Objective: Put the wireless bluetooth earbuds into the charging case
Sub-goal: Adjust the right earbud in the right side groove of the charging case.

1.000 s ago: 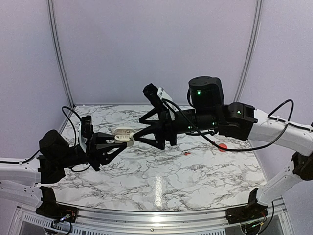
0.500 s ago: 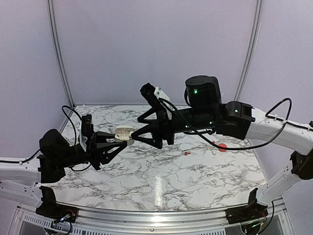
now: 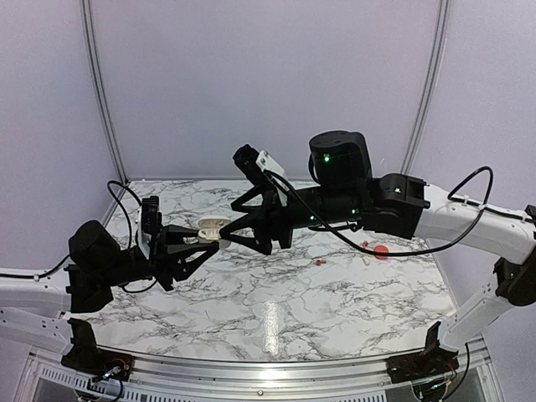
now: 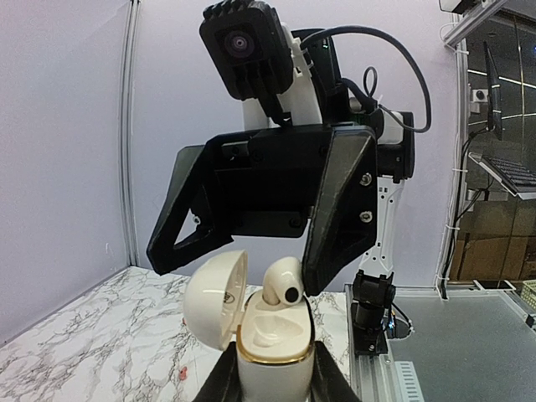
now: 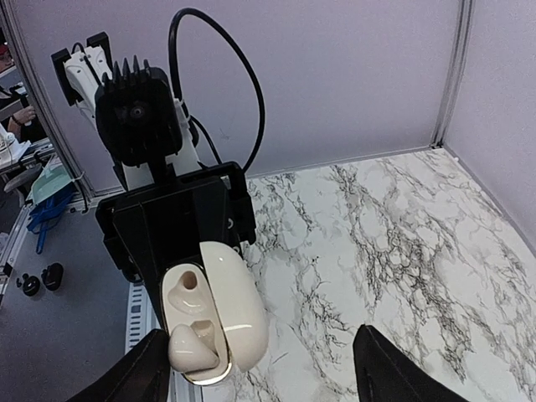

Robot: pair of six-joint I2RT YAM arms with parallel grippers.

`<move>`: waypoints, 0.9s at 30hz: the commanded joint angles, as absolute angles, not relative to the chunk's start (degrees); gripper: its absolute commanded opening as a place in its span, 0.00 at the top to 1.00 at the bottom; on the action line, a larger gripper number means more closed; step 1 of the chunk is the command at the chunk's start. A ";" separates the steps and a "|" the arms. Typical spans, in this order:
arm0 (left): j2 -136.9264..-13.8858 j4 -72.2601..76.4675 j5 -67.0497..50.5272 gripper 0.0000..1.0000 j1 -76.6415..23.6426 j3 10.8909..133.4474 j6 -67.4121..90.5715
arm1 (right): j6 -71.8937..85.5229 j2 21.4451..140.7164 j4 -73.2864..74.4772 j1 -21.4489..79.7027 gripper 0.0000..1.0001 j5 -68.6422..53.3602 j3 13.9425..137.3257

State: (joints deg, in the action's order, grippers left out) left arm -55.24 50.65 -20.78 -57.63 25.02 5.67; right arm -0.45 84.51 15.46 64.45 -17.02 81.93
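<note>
My left gripper point(image 4: 272, 378) is shut on a cream charging case point(image 4: 275, 347) and holds it upright above the table with its lid point(image 4: 213, 289) swung open. A cream earbud point(image 4: 283, 283) stands partly in one slot and sticks up; the other slot point(image 5: 182, 289) is empty. My right gripper point(image 4: 243, 264) hangs open right over the case, holding nothing. One of its fingers point(image 4: 335, 209) is close beside the earbud; whether they touch I cannot tell. In the top view the case point(image 3: 211, 227) sits between both grippers. A tiny red earbud point(image 3: 320, 262) lies on the marble.
A round red case point(image 3: 381, 251) lies on the table at the right, under the right arm. The marble table point(image 3: 276, 310) has grey walls at the back and sides. A metal rail point(image 4: 402, 368) runs along the near edge.
The right arm has shifted a little to the left, bringing its open fingers closer over the case. The left arm and the case have stayed put.
</note>
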 commanded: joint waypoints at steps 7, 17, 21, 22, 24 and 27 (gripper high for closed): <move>-55.38 51.37 -21.06 1.00 -57.48 26.98 4.83 | 1.92 86.48 16.05 64.44 0.26 -15.22 85.59; -55.66 51.24 -19.50 1.00 -57.39 26.81 5.22 | 2.56 83.81 10.56 63.85 0.24 -24.41 82.61; -56.45 51.07 -19.23 1.00 -56.89 26.64 6.23 | 6.17 80.14 6.67 58.78 0.24 -28.20 78.78; -56.51 51.07 -19.00 1.00 -56.75 26.54 6.41 | 6.59 79.01 6.52 57.16 0.24 -28.38 77.95; -56.51 50.98 -18.67 1.00 -56.41 26.18 6.66 | 7.82 76.97 6.82 53.85 0.24 -28.51 76.68; -56.34 50.98 -18.46 1.00 -55.91 25.73 7.15 | 10.46 74.76 8.87 46.92 0.24 -28.34 74.39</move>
